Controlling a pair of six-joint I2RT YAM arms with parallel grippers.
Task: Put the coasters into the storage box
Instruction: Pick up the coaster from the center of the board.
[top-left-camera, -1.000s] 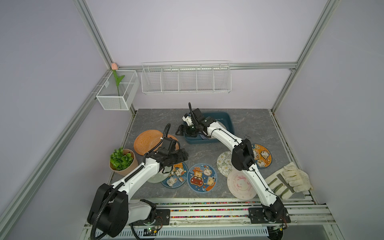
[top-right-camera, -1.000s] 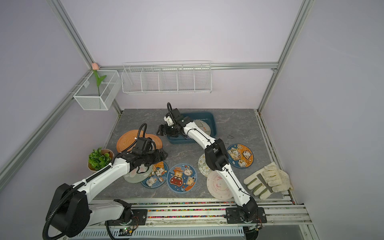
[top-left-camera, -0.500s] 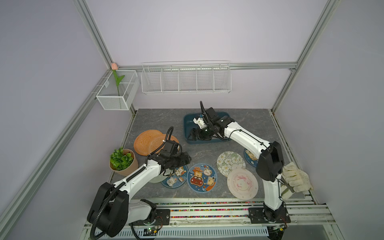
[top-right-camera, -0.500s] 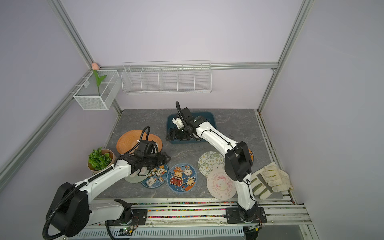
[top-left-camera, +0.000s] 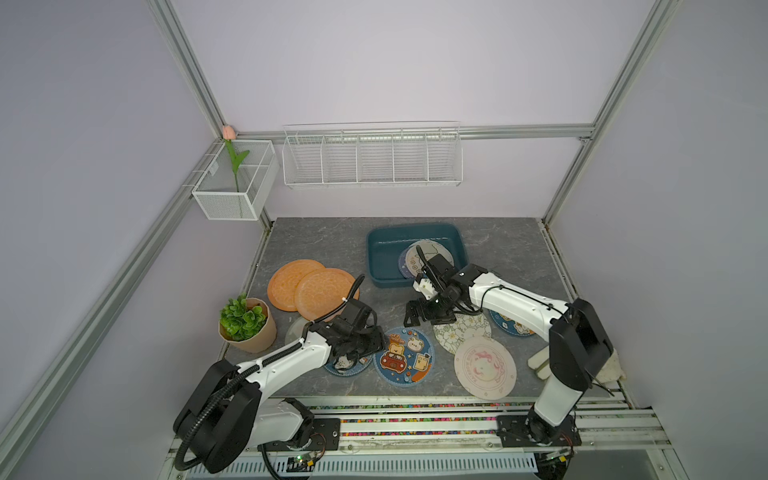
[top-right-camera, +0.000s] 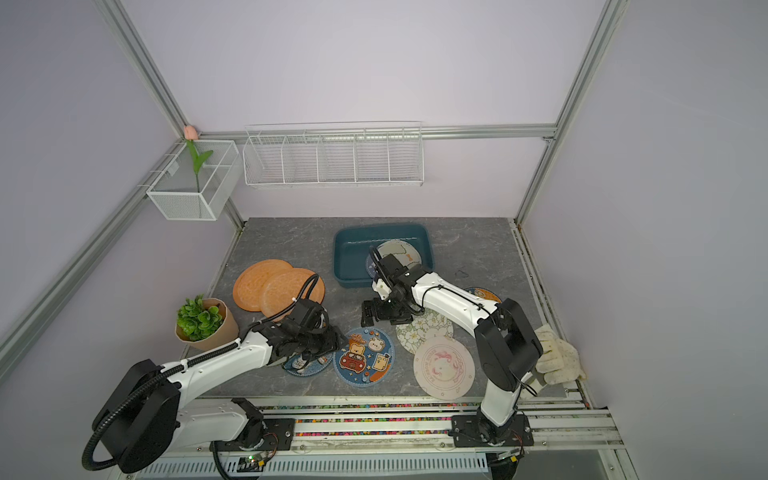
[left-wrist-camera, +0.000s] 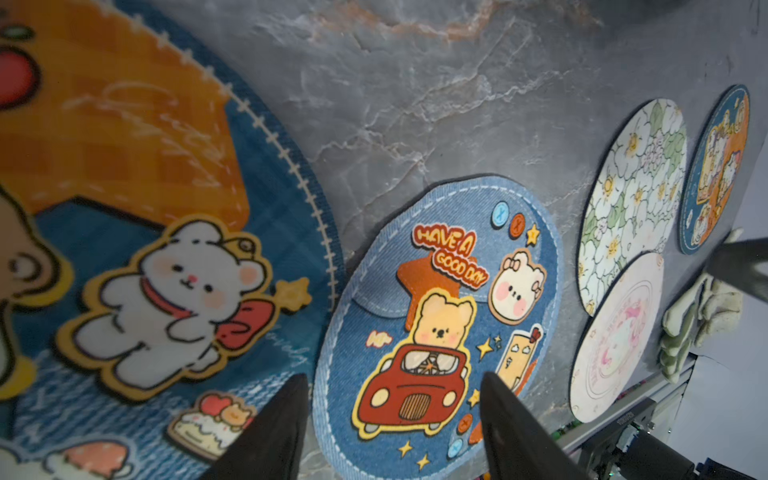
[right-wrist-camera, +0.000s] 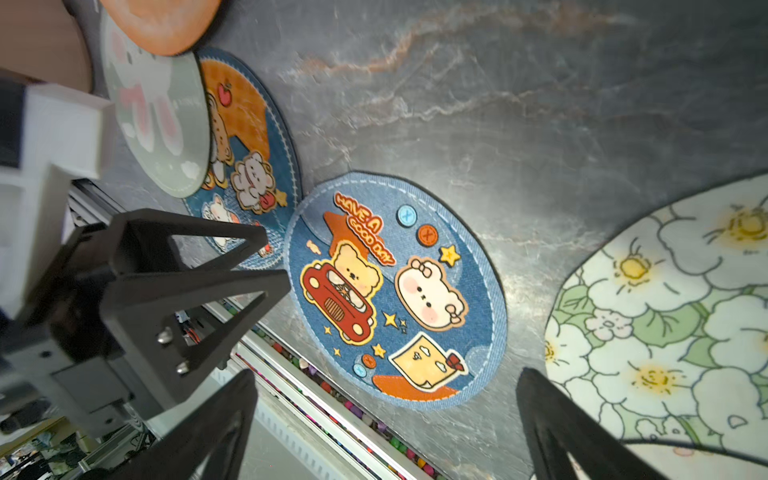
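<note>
Coasters: at least 2 lie in storage box, rest on table; R gripper has pulled back from box, jaws wide & empty, L gripper narrowing, part-open, nothing held yet, low over blue bear coaster.

Showing even, bright light in both top views, casting soft shadows; catching glare on the table in the right wrist view; blurring the nearest coaster in the left wrist view.

storage box dark teal; orange coasters plain; blue coaster: bear, red car; floral coaster: white blooms.
</note>
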